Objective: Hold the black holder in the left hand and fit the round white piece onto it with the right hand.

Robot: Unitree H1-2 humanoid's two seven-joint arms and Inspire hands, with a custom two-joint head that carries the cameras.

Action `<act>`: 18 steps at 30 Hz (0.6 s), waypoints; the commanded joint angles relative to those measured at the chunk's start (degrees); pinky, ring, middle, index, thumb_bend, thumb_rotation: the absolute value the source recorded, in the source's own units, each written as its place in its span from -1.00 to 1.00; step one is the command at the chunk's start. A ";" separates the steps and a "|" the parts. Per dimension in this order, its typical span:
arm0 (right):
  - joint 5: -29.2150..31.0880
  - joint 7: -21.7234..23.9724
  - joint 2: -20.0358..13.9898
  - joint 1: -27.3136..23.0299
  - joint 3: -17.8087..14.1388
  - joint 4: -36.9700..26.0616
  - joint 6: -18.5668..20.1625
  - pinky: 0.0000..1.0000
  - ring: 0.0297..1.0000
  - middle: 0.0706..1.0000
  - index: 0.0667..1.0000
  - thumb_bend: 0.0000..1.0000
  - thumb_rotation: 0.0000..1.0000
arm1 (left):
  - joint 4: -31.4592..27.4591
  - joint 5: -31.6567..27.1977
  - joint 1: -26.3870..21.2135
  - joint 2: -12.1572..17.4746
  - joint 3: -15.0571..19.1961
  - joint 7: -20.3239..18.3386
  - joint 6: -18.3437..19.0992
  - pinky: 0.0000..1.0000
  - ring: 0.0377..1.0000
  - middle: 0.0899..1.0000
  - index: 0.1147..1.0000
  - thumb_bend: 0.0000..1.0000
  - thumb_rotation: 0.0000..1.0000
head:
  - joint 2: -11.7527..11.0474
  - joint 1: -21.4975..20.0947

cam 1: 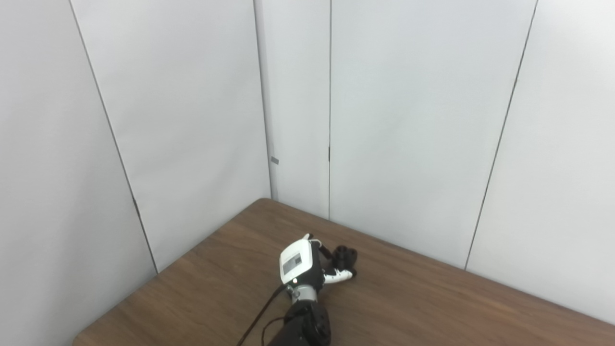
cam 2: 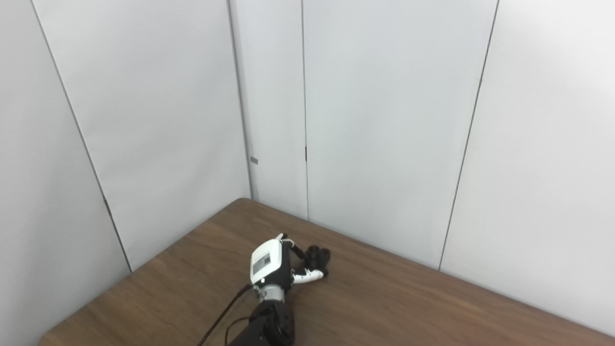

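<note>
1. Reaching for the black holder (cam 1: 346,256) is the step in hand, I judge. The left hand (cam 1: 307,264) is at the far part of the brown table (cam 1: 432,302), back of the hand toward the cameras.
2. State of fingers: the fingers (cam 1: 325,250) curl forward twd. the holder, and the thumb (cam 1: 342,275) stretches out under it, close to the table. Holder sits just past the fingertips, between fingers and thumb. Whether they touch it or not, I cannot tell; the palm hides the contact, so hold is not confirmed.
3. Holder looks like a small black block with round lobes on top, standing on the table, near the white wall panels (cam 1: 413,144).
4. To do it well: close slowly, fingers on the far side and thumb on the near side, so the piece is not pushed away. It is small and prob. light, so it can slide or tip on the smooth wood.
5. Grip low on the body, pls leave the top free, bc the white piece must go on there.
6. Lift only after the hold is firm, then turn the open side twd. the right.
7. Right hand and round white piece: not in view in either eye view. Their place cannot be told.
</note>
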 commanded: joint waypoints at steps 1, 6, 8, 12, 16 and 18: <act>-0.84 -0.60 -1.04 0.64 -0.90 -0.39 -0.65 0.79 0.93 0.93 0.84 0.36 0.22 | 1.75 -0.51 -0.06 -0.64 -0.67 0.49 -0.29 0.87 0.79 0.76 -0.17 0.05 -0.90 | -0.08 -0.01; -0.38 -0.08 -1.17 0.61 -0.89 0.17 -1.26 0.82 0.94 0.94 0.86 0.37 0.22 | 0.92 -1.02 0.23 -0.35 -1.47 0.01 0.61 0.88 0.82 0.78 -0.18 0.03 -0.91 | -0.19 -0.31; -0.18 -0.17 -0.97 0.54 -0.90 0.07 -1.37 0.82 0.94 0.94 0.87 0.32 0.20 | 0.64 -1.00 0.25 -0.13 -1.87 -0.58 1.06 0.90 0.83 0.80 -0.18 0.03 -0.91 | -0.09 -0.42; -0.29 -0.60 -0.86 0.29 -0.84 -0.13 -0.46 0.82 0.94 0.94 0.85 0.50 0.23 | 0.05 -0.46 0.39 0.80 -3.62 -1.79 1.82 0.80 0.80 0.79 -0.17 0.04 -0.91 | 0.03 -0.86; 0.56 -0.28 -0.71 0.23 -0.95 0.25 -0.90 0.90 0.97 0.95 0.83 0.46 0.18 | -1.60 -1.10 0.82 1.30 -4.25 -3.38 2.18 0.79 0.81 0.80 -0.17 0.04 -0.91 | 0.18 -1.64; 0.66 -0.23 -0.63 0.32 -0.87 0.19 -1.11 0.92 0.97 0.95 0.84 0.44 0.17 | -2.96 -0.81 1.22 1.61 -4.84 -4.30 2.76 0.76 0.81 0.79 -0.17 0.04 -0.91 | 0.25 -1.92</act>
